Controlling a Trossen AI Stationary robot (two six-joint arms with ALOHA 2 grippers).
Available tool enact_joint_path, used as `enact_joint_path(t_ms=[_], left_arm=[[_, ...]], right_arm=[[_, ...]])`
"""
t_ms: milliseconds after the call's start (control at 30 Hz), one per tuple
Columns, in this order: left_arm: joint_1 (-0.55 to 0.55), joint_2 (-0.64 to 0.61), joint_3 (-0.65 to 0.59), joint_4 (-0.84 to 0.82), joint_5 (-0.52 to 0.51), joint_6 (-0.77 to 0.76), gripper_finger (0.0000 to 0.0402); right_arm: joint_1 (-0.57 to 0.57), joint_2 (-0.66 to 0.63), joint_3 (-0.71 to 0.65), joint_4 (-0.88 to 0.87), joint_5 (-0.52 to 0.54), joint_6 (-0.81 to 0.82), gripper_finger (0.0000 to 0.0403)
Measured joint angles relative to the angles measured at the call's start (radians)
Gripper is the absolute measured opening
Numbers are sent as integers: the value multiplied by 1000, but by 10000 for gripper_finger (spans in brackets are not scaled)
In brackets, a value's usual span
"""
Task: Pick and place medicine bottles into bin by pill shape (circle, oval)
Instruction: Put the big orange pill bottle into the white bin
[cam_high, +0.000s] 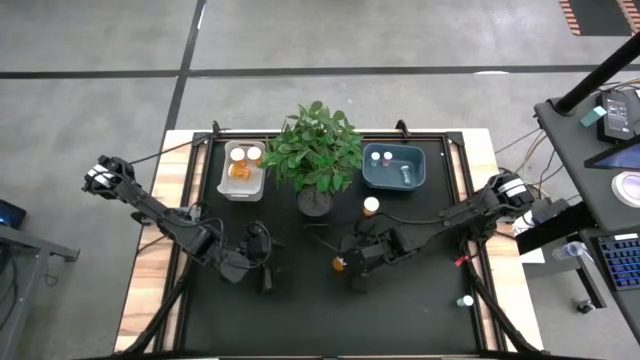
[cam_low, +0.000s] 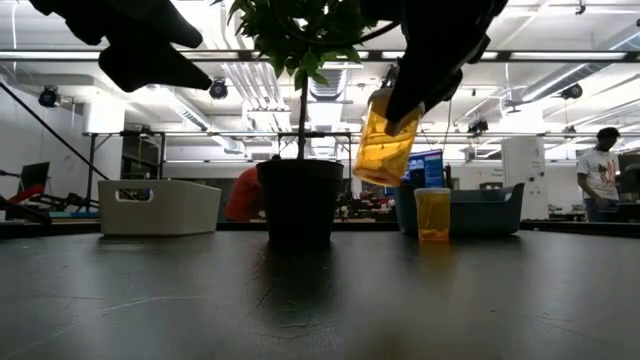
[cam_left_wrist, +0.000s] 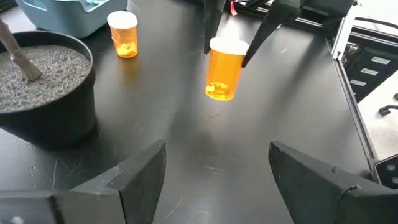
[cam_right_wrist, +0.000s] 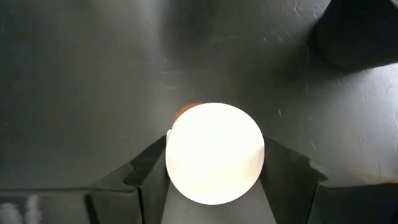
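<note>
My right gripper (cam_high: 352, 268) is shut on an orange-amber medicine bottle (cam_left_wrist: 222, 70) with a white cap, held above the black mat in front of the potted plant (cam_high: 318, 150). My left gripper (cam_left_wrist: 214, 168) is open and empty, to the left of that bottle and facing it. A second amber bottle (cam_high: 371, 206) stands upright on its base on the mat near the blue bin (cam_high: 393, 166). A tiny pale bottle (cam_high: 465, 300) stands at the near right. The white bin (cam_high: 243, 168) holds amber bottles, and the blue bin holds tiny pale ones. My right gripper pinches the bottle's white cap (cam_right_wrist: 214, 152) between its two fingers (cam_right_wrist: 149, 171), one on each side. The fingers come from above and point down. The bottle hangs below them, lifted clear of the mat (cam_low: 388, 135) and slightly tilted, with pills in its lower end.
The plant's dark pot (cam_low: 300, 200) stands mid-table between the two bins, its leaves filling the gap between them. Wooden table edges flank the black mat (cam_high: 300, 310). A desk with devices stands to the right. A person (cam_low: 600, 170) shows in the room behind.
</note>
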Motion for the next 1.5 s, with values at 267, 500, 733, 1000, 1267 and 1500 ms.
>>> enact_joint_path(t_ms=[267,500,733,1000,1267,1500], left_arm=[[0,0,-2,1,-13,8,265],[0,1,-5,6,-42,9,265],[0,2,-12,6,-43,15,265],[0,2,-58,127,-49,9,265],[0,2,-95,152,-48,9,265],[-38,2,-147,167,23,-24,265]], right_arm=[[0,-6,-2,-54,0,-4,205],[0,-6,-14,-56,-1,-87,205],[0,3,-35,70,-2,-183,205],[0,43,-37,208,-5,-297,205],[0,57,-35,308,-5,-349,205],[0,57,-39,389,-4,-366,205]])
